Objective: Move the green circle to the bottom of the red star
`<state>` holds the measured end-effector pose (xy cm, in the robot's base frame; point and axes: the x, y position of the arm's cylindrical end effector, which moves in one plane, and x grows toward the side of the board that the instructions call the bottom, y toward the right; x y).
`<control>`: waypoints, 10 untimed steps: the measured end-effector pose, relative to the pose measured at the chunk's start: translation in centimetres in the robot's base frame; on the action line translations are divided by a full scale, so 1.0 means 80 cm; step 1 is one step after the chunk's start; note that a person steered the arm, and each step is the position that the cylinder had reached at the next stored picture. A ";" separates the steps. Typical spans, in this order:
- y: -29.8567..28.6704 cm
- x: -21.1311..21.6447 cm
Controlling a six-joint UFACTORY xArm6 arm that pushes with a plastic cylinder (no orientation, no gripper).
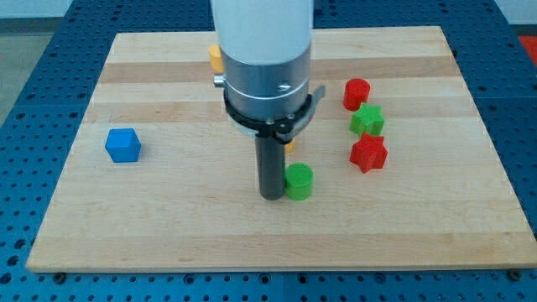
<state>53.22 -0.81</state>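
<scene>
Green circle [299,181] stands upright, round, no clear heading; sits low-centre on counter [168,226]. My tip [271,195] touches its left side; rod carries no fingers. Red star [367,153] up-right, apart, bare wood between. Green star [367,121], red cylinder [357,93] above it. Blue cube [123,145] far left. Yellow block [216,58] partly hidden

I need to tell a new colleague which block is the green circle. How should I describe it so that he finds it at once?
Start at the dark rod that hangs over the middle of the wooden board. My tip sits against the view's left side of the green circle. It is a round green cylinder standing alone, down-left of the red star, while the other green block is star-shaped.
</scene>
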 end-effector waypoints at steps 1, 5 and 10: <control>0.017 0.000; 0.035 0.002; 0.078 -0.012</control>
<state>52.24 5.44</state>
